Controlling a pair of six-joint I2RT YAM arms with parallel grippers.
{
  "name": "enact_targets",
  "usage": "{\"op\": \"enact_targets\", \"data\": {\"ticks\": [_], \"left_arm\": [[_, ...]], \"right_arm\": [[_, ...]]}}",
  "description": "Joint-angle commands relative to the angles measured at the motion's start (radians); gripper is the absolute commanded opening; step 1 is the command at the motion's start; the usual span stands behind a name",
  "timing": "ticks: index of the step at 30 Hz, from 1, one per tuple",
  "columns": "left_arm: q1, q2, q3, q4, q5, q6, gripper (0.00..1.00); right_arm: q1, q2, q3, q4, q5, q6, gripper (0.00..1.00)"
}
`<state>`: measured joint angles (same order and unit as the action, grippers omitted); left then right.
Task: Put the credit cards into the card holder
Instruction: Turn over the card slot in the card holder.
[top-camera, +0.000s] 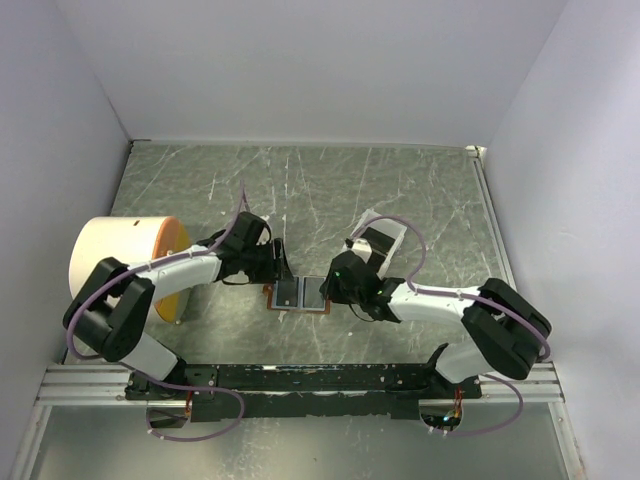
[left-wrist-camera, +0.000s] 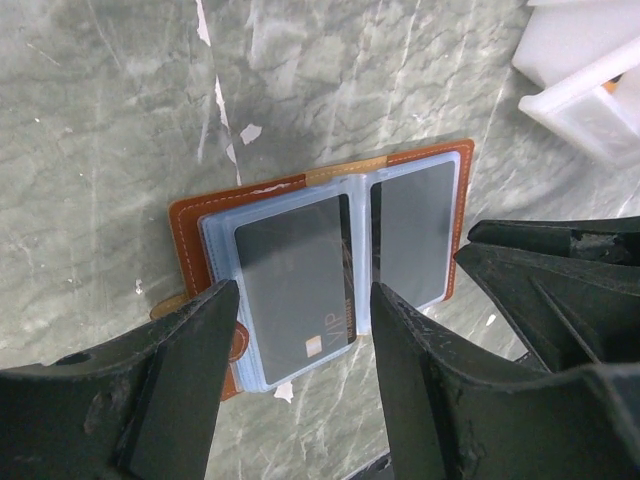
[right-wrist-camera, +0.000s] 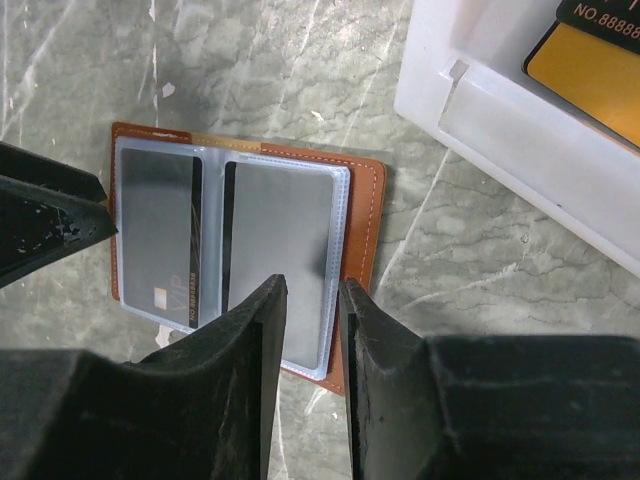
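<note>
Card holder (left-wrist-camera: 186, 240) lies open, credit cards (left-wrist-camera: 290, 250) sleeved; left gripper (left-wrist-camera: 305, 300) spread astride one, right gripper (right-wrist-camera: 312, 292) narrowly parted, apparently steadying it.

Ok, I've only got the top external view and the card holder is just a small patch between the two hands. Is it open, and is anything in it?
Observer: It lies open and flat. The card holder has the VIP card on one side and a plain dark card on the other.
Operator: Is the left hand holding anything?
Observer: No. The left hand is open, with a finger on either side of the VIP card.
Operator: Any cards in the tray?
Observer: Yes, the right wrist view shows an orange card lying in the white tray.
</note>
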<state>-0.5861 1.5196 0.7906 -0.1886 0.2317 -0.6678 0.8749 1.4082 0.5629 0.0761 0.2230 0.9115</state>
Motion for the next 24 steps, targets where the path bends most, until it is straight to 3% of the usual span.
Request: {"op": "enact_targets", "data": {"ticks": [1,13,24], "left_arm": [[0.003,0.018,-0.014,0.015,0.001,-0.002,0.66],[0.004,0.038,-0.036,0.078,0.052,-0.018,0.66],[0.003,0.007,-0.057,0.227,0.233,-0.071,0.65]], "right_arm": [[0.007,0.014,0.008,0.037,0.001,-0.004,0.29],[0.013,0.062,-0.004,0.073,-0.015,0.001,0.28],[0.024,0.08,-0.025,0.106,-0.02,0.012,0.26]]}}
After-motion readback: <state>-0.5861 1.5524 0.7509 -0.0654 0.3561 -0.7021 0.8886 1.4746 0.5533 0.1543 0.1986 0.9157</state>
